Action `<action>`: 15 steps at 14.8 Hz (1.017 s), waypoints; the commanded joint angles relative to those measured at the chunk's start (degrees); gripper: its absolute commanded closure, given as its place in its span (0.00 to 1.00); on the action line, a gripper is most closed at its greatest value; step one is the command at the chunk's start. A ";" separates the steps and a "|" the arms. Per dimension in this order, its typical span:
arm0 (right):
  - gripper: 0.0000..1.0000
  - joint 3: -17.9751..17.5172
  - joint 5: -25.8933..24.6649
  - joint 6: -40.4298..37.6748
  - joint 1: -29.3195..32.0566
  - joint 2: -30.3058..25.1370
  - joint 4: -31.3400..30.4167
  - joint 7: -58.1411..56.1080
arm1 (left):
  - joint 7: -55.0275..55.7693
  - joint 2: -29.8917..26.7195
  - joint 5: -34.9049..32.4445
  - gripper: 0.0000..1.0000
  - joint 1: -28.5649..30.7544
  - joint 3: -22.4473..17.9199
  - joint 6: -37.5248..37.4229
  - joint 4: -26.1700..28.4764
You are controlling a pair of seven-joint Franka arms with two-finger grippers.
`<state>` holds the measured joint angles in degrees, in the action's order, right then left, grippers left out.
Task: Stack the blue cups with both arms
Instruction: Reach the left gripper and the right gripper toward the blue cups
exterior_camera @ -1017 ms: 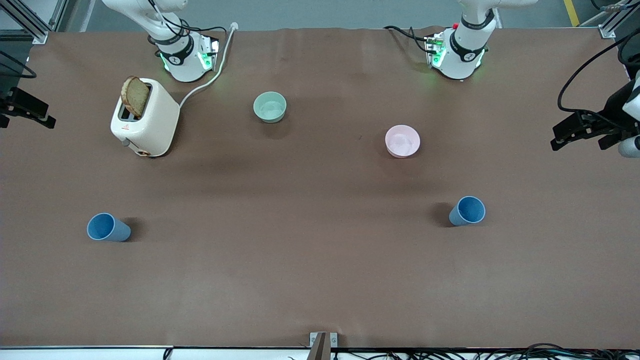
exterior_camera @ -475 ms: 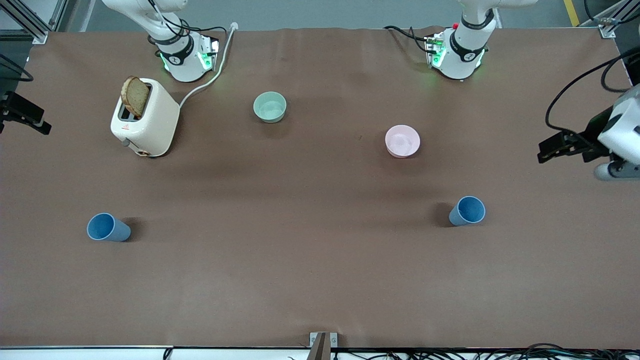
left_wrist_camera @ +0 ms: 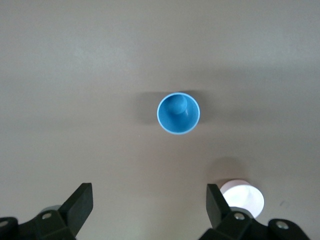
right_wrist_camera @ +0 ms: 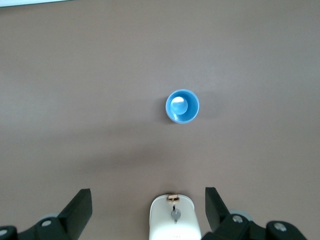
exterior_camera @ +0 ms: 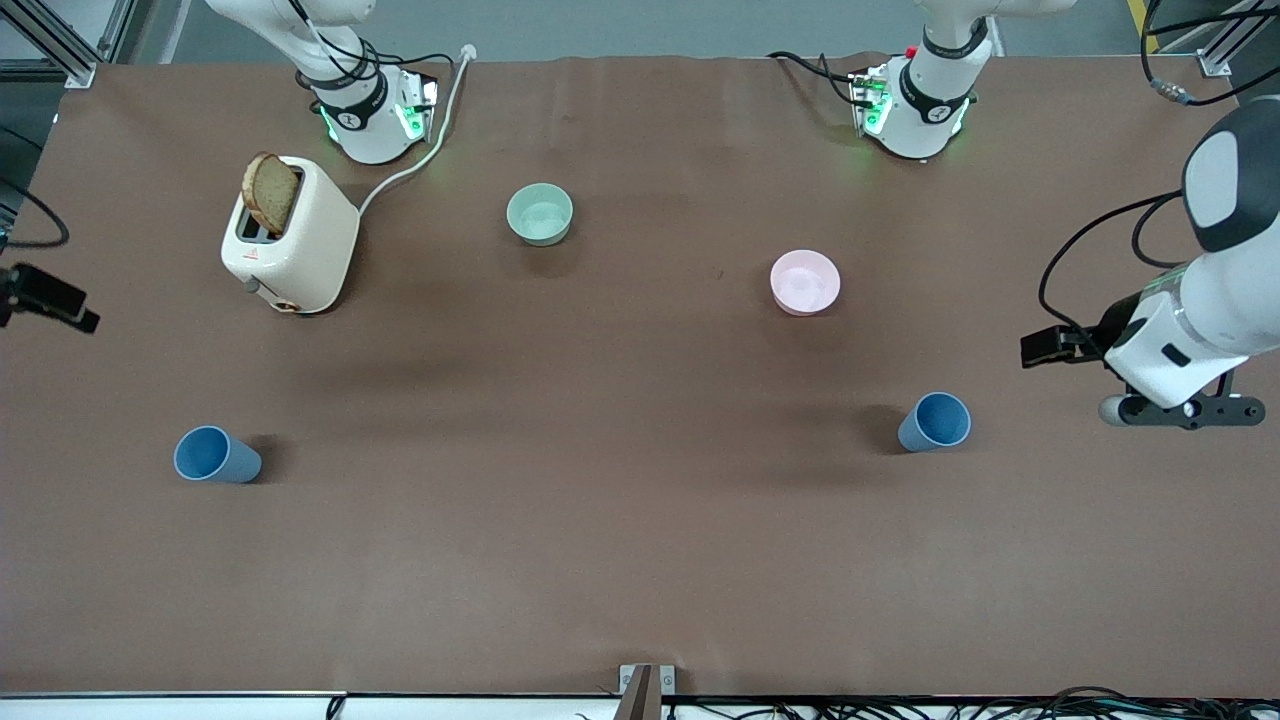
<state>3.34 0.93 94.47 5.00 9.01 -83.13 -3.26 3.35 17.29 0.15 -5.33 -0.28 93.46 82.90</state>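
Observation:
Two blue cups stand upright on the brown table. One cup [exterior_camera: 216, 455] is toward the right arm's end and shows in the right wrist view [right_wrist_camera: 182, 106]. The other cup [exterior_camera: 936, 422] is toward the left arm's end and shows in the left wrist view [left_wrist_camera: 179, 113]. My left gripper [exterior_camera: 1042, 348] hangs over the table at the left arm's end, apart from its cup; its jaws are open and empty [left_wrist_camera: 148, 201]. My right gripper [exterior_camera: 50, 299] is over the table's edge at the right arm's end, open and empty [right_wrist_camera: 148, 202].
A white toaster [exterior_camera: 292, 236] with a slice of bread stands by the right arm's base; it also shows in the right wrist view [right_wrist_camera: 174, 218]. A pale green bowl [exterior_camera: 540, 213] and a pink bowl [exterior_camera: 805, 282] sit farther from the front camera than the cups.
The left arm has swung in over the table toward its cup. The right gripper has shifted along the table edge, closer to its cup. Cups and bowls have not moved.

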 commanded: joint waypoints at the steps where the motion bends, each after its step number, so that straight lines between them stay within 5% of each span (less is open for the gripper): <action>1: 0.00 -0.44 -0.31 5.09 3.07 5.21 -0.01 -3.94 | -0.45 2.21 -0.06 0.00 0.14 0.28 3.90 1.90; 8: 0.02 -0.53 0.74 16.08 6.77 18.14 -0.10 -5.27 | -0.45 5.65 -0.59 0.00 0.76 0.28 22.00 16.67; 15: 0.08 -0.71 6.89 23.28 9.94 23.16 -5.80 -10.10 | -0.36 8.81 -0.50 0.00 0.76 0.37 34.50 24.06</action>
<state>3.45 6.43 113.83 13.72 32.41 -85.48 -11.58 3.34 25.86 0.10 -4.67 -0.23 125.94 105.79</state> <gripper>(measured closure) 0.066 0.000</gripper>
